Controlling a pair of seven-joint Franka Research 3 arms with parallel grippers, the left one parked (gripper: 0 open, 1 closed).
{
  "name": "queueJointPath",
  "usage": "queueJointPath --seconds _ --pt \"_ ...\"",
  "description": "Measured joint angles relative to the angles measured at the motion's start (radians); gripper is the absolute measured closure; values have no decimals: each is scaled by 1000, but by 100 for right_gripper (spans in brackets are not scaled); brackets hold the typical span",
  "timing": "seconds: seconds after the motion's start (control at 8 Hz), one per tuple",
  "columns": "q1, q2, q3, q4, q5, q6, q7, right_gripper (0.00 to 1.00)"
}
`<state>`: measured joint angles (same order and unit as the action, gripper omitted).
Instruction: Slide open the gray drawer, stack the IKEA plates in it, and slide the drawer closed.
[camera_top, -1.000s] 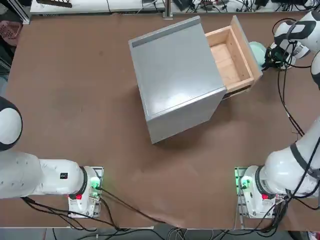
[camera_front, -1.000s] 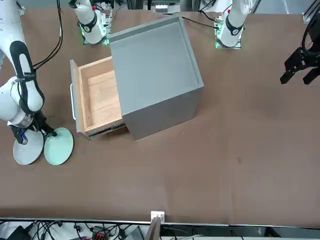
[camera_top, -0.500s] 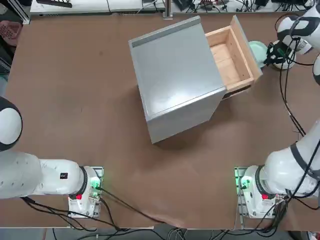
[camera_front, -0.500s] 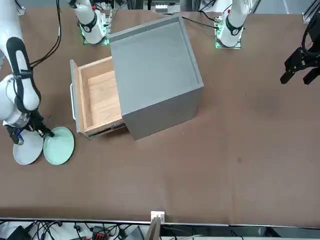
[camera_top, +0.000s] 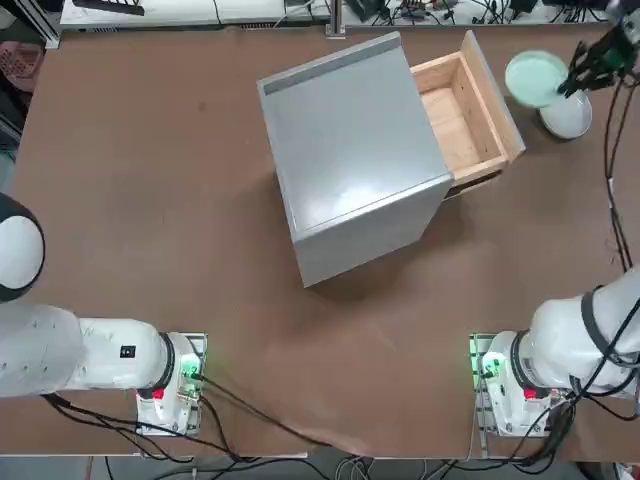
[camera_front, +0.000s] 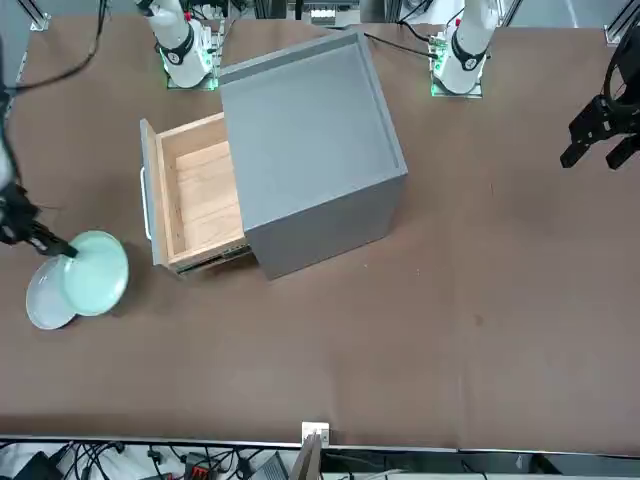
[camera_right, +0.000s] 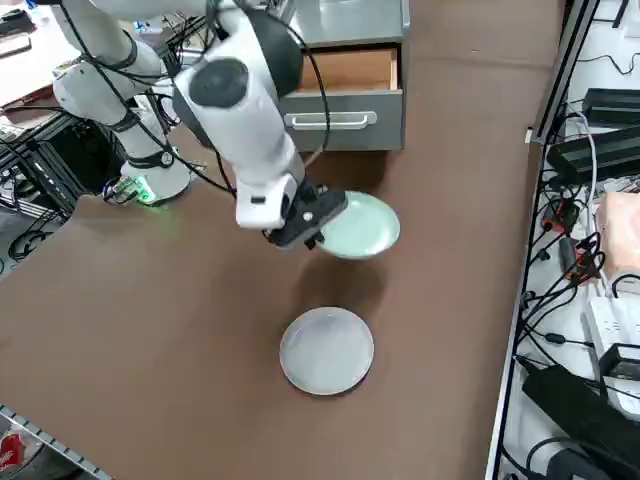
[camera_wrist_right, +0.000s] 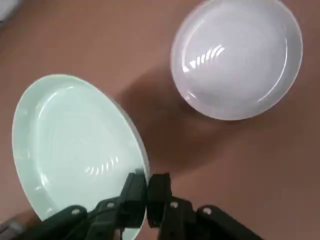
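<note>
My right gripper (camera_right: 318, 232) is shut on the rim of the pale mint green plate (camera_right: 362, 226), holding it tilted in the air above the table. The same gripper (camera_top: 572, 82) and mint plate (camera_top: 535, 78) show at the far right of the top view. Below it the gray-white plate (camera_right: 326, 350) lies flat on the table, also seen as the gray-white plate (camera_wrist_right: 236, 57) in the wrist view. The gray drawer (camera_top: 460, 115) stands slid open from the gray cabinet (camera_top: 350, 150), its wooden inside bare. Its gray front panel (camera_right: 340, 105) faces the plates.
The table's right edge runs close beside the plates, with cables and power strips (camera_right: 610, 300) beyond it. The right arm's base (camera_top: 510, 375) stands at the near edge. The parked left arm (camera_top: 90, 355) is at the near left.
The right gripper has lifted the mint green plate off the table, up and out towards the table's right edge. The gray-white plate stays where it was.
</note>
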<state>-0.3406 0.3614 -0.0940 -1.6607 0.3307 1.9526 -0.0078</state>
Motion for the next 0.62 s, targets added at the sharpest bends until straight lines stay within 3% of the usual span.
queueJointPath --seconds 0.25,0.62 --pt "-11 -63 1 130 47 -212 -15 100" --pt "38 -195 24 146 79 -413 -21 100"
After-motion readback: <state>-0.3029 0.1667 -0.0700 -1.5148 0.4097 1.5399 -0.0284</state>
